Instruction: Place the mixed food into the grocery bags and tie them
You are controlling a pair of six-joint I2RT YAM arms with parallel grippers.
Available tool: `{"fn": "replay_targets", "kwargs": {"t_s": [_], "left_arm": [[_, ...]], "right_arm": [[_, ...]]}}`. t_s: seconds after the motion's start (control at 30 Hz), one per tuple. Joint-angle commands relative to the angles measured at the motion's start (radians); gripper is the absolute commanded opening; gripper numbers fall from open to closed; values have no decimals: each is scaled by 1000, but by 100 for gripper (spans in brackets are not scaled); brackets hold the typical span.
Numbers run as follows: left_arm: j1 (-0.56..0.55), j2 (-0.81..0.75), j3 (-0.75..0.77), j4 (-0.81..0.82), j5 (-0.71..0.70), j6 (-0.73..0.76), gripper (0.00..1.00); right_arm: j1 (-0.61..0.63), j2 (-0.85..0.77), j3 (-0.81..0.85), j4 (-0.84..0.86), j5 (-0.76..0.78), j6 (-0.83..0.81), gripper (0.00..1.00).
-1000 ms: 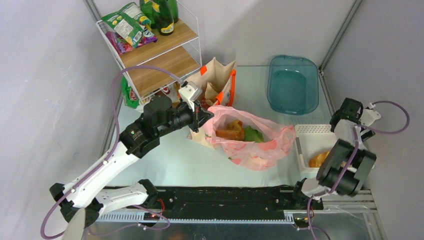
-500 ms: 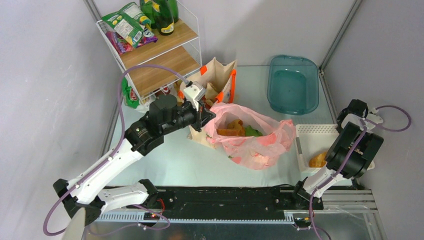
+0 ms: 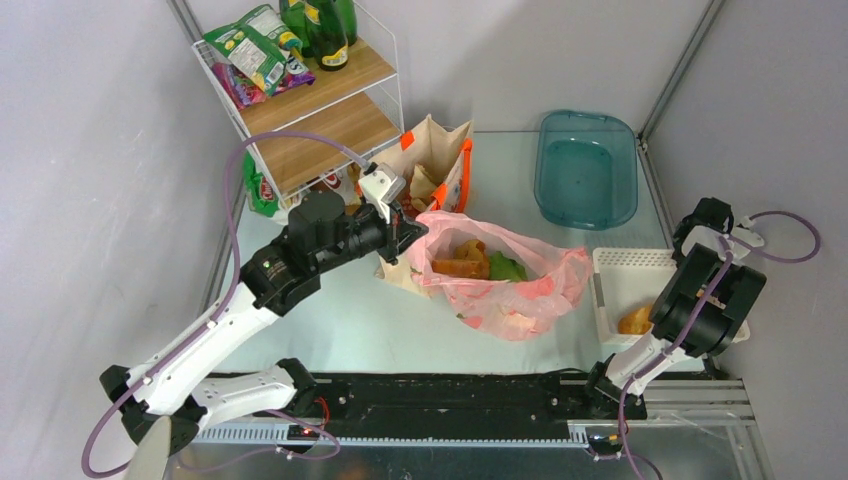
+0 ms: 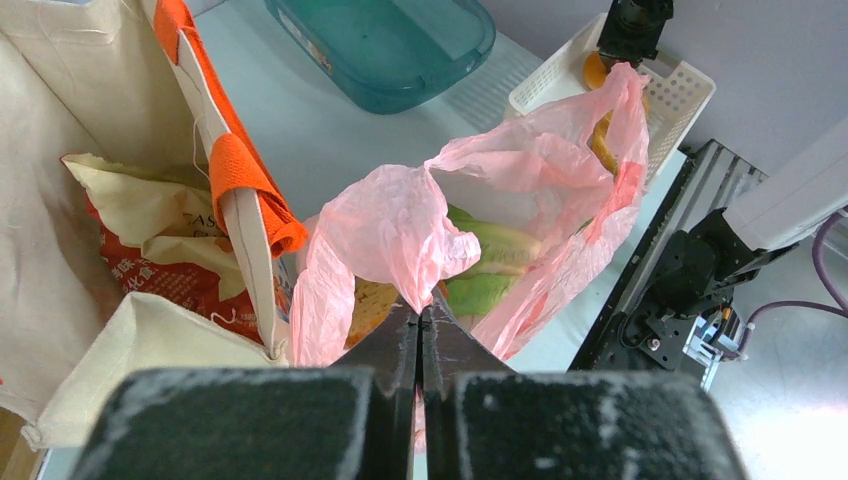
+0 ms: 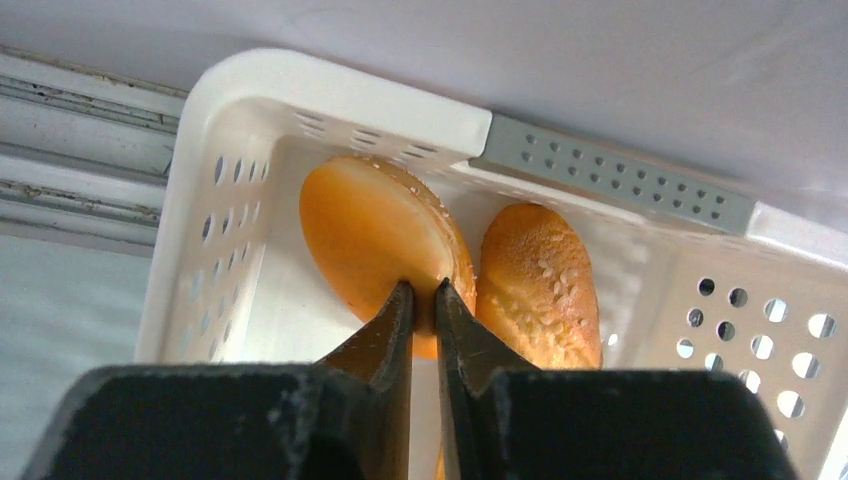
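My left gripper (image 3: 415, 232) (image 4: 420, 310) is shut on a bunched fold at the rim of the pink plastic bag (image 3: 530, 295) (image 4: 390, 215) and holds its mouth up. Inside the bag lie brown bread rolls (image 3: 462, 262) and green lettuce (image 3: 507, 268) (image 4: 490, 290). The beige tote with orange handles (image 3: 432, 150) (image 4: 235, 170) stands just behind it. My right gripper (image 5: 421, 290) reaches down into the white basket (image 3: 630, 258) (image 5: 340, 90), its tips pinching the lower edge of a round roll (image 5: 370, 230) (image 3: 634, 320). A seeded roll (image 5: 540, 285) lies beside it.
A teal plastic tray (image 3: 586, 168) sits at the back right. A wire shelf rack (image 3: 310, 100) with green bottles (image 3: 325, 30) and snack packets (image 3: 250, 50) stands at the back left. Grey walls close in both sides.
My right gripper's jaws have come together on the round roll in the basket after the arm moved down. The left arm swayed slightly, still holding the bag.
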Motion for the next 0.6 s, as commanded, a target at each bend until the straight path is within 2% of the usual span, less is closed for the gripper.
{"fn": "replay_targets", "kwargs": {"t_s": [0.0, 0.1, 0.17, 0.33, 0.4, 0.47, 0.5, 0.53, 0.57], "left_arm": [[5, -26, -11, 30, -6, 22, 0], [5, -34, -13, 29, -16, 25, 0], [5, -36, -13, 30, -20, 26, 0], [5, -39, -12, 29, -19, 26, 0], [5, -39, -11, 30, -20, 29, 0], [5, -39, -10, 29, -18, 26, 0], [6, -40, -9, 29, -16, 25, 0], [7, -42, -8, 30, -13, 23, 0], [7, -44, -8, 29, -14, 21, 0]], "right_arm": [[16, -60, 28, -48, 29, 39, 13], [28, -138, 27, -69, -16, 33, 10], [29, -217, 27, -87, -53, 32, 0], [50, -467, 26, -125, -183, 15, 0], [71, -574, 32, -115, -287, -6, 0], [82, -688, 35, -85, -532, -14, 0], [86, -760, 35, -70, -607, -14, 0], [90, -793, 35, -26, -764, -13, 0], [106, -845, 36, 2, -833, 3, 0]]}}
